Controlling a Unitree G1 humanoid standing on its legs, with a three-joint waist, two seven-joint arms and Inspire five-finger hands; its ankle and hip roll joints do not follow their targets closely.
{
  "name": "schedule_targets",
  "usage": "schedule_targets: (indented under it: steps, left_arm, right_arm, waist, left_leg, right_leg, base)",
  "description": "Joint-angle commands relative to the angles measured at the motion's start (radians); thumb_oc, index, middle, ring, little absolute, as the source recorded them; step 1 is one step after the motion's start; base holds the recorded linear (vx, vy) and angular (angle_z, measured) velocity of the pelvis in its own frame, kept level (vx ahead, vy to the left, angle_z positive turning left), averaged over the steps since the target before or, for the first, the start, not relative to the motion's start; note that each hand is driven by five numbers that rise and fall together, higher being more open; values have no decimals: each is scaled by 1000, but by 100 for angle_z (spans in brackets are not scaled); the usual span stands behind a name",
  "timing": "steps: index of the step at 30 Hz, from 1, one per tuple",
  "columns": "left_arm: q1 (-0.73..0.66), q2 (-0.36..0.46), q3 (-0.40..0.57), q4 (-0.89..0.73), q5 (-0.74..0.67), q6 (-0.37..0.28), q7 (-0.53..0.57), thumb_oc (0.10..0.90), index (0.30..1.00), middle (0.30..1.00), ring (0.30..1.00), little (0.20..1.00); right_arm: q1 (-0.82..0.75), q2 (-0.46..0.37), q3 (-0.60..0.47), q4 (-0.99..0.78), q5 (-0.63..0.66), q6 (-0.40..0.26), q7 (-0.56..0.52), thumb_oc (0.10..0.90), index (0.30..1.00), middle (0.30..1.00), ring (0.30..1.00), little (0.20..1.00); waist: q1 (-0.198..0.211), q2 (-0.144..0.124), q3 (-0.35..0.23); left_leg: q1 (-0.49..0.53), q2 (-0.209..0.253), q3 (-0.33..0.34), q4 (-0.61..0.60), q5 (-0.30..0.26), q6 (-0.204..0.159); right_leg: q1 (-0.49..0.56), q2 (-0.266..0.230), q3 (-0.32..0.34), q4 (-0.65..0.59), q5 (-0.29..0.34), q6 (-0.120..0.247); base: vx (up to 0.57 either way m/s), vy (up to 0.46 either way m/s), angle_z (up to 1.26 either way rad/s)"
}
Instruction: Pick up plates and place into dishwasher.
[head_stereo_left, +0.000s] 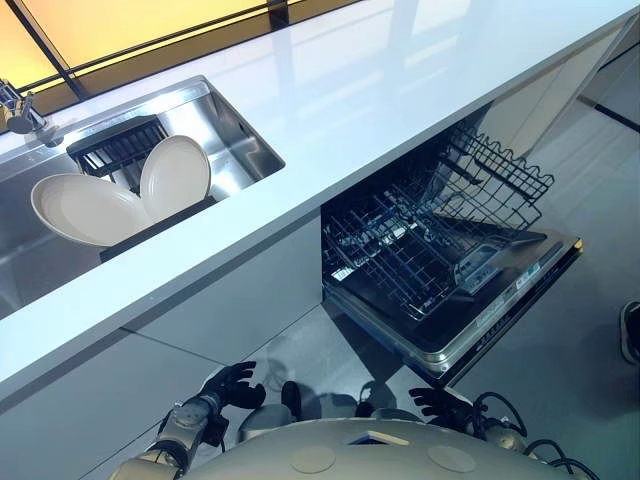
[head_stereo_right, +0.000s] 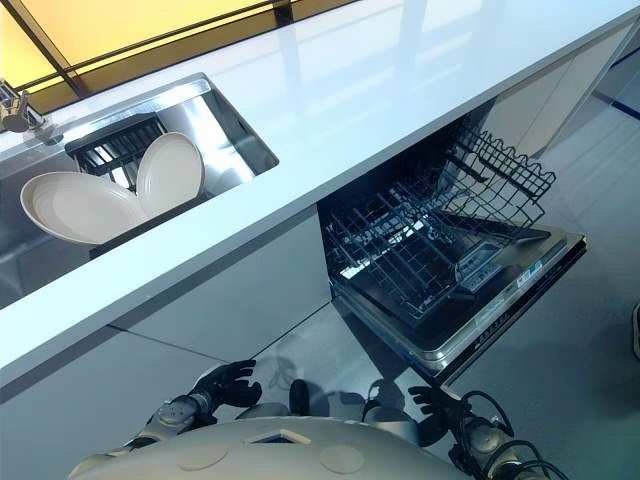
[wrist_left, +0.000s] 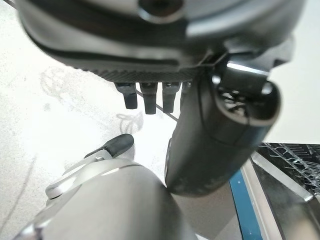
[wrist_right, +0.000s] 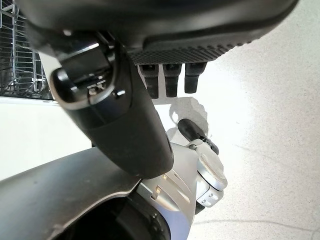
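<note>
Down in the sink (head_stereo_left: 235, 125) at upper left of the head views, two cream plates (head_stereo_left: 120, 195) lean on edge against a dark drainer rack (head_stereo_left: 120, 148), rims touching; both are plain, glossy, oval-looking from this angle. Tap (head_stereo_left: 18, 112) sits at the sink's far left corner. White bench (head_stereo_left: 380, 90) runs across the frame, sink set into it. Below the bench at right, dishwasher (head_stereo_left: 480, 310) has its door dropped flat and lower wire rack (head_stereo_left: 410, 245) pulled out over it; upper rack (head_stereo_left: 505, 165) shows behind.

Left hand (head_stereo_left: 232, 385) and right hand (head_stereo_left: 442, 403) hang low near the floor, well apart from the plates, holding nothing.

Wrist views add what head views lack: left wrist view shows left hand fingers (wrist_left: 150, 97) relaxed and apart, thumb out, with a corner of the dishwasher door beyond. Right wrist view shows right hand fingers (wrist_right: 172, 80) likewise loose, with rack wires at the edge.
</note>
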Motion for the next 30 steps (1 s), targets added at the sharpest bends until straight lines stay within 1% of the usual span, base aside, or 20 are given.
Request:
schedule_targets:
  steps: [1,6,13,16,18,21,23,25,26,27,28,29,30]
  left_arm:
    - [-34,-29,-35,34,4,-23,-30,800,900,900,900,900]
    - [-41,-25,-40,33,-6,-14,-32,800,900,900,900,900]
    - [-43,-22,-32,43,-7,-26,-24,800,900,900,900,900]
    - [-43,-23,-24,42,-44,-59,-19,800,900,900,900,900]
    - [-44,-24,-13,32,-106,-113,-28,800,900,900,900,900]
    - [-48,-23,-18,-25,-164,-165,-103,800,900,900,900,900]
    - [-49,-10,-61,-106,-142,-191,-168,800,900,900,900,900]
    - [-55,16,-108,-213,-96,-231,-181,800,900,900,900,900]
    - [-61,34,-131,-287,-102,-229,-197,800,900,900,900,900]
    - [-66,53,-146,-375,-126,-211,-232,800,900,900,900,900]
    - [-71,77,-159,-476,-186,-167,-296,800,900,900,900,900]
    - [-75,91,-164,-540,-232,-151,-352,800,900,900,900,900]
    - [-82,111,-162,-653,-298,-92,-432,800,900,900,900,900]
  right_arm:
    - [-82,55,-11,-11,33,-23,-12,800,900,900,900,900]
    - [-86,51,-5,-12,51,-17,-12,800,900,900,900,900]
    - [-84,52,-4,-10,41,-21,-13,800,900,900,900,900]
    - [-85,54,2,-15,40,-14,-13,800,900,900,900,900]
    - [-86,54,4,-16,34,-14,-12,800,900,900,900,900]
    - [-87,48,6,-32,34,-4,-7,800,900,900,900,900]
    - [-89,35,5,-53,36,8,2,800,900,900,900,900]
    - [-88,22,3,-73,34,16,12,800,900,900,900,900]
    - [-87,15,7,-87,37,24,15,800,900,900,900,900]
    - [-85,7,9,-101,41,30,17,800,900,900,900,900]
    - [-83,1,11,-115,45,39,19,800,900,900,900,900]
    - [-81,-2,12,-126,47,46,19,800,900,900,900,900]
    - [-78,-8,11,-139,50,52,20,800,900,900,900,900]
  waist:
    - [24,-6,1]
    - [21,-5,0]
    - [21,-7,-2]
    - [21,-9,-3]
    - [21,-9,-3]
    - [24,-9,2]
    - [25,-6,8]
    - [24,-1,13]
    - [24,2,15]
    - [24,6,18]
    - [26,10,21]
    - [27,12,23]
    - [29,15,25]
  left_leg:
    - [35,-58,36,73,-174,26]
    - [34,-56,39,73,-173,25]
    - [36,-55,43,76,-174,26]
    - [37,-53,44,75,-174,25]
    - [39,-52,46,71,-172,23]
    - [36,-49,47,71,-171,20]
    - [31,-47,51,72,-168,20]
    - [28,-45,54,68,-163,20]
    - [28,-44,54,65,-161,19]
    - [27,-44,52,63,-159,19]
    - [25,-45,50,62,-157,20]
    - [23,-45,48,63,-156,21]
    - [22,-45,45,62,-154,22]
  right_leg:
    - [-87,12,-17,100,-40,33]
    - [-86,11,-10,96,-37,34]
    - [-85,10,-10,97,-37,34]
    - [-85,11,-8,97,-37,34]
    - [-84,12,-7,96,-36,35]
    - [-88,12,-12,98,-35,37]
    - [-94,12,-15,101,-33,38]
    - [-101,12,-14,104,-29,39]
    - [-104,12,-15,105,-29,40]
    - [-106,12,-15,106,-28,40]
    - [-109,12,-14,109,-28,40]
    - [-111,12,-13,110,-28,40]
    - [-114,12,-14,113,-27,40]
  base:
    - [0,0,0]
    - [0,0,0]
    - [0,0,0]
    - [2,-1,-1]
    - [3,-1,-2]
    - [0,0,0]
    - [-35,7,0]
    - [-30,28,-1]
    - [-26,40,-3]
    - [-28,41,-5]
    - [-29,36,-1]
    - [0,0,0]
    - [0,0,0]
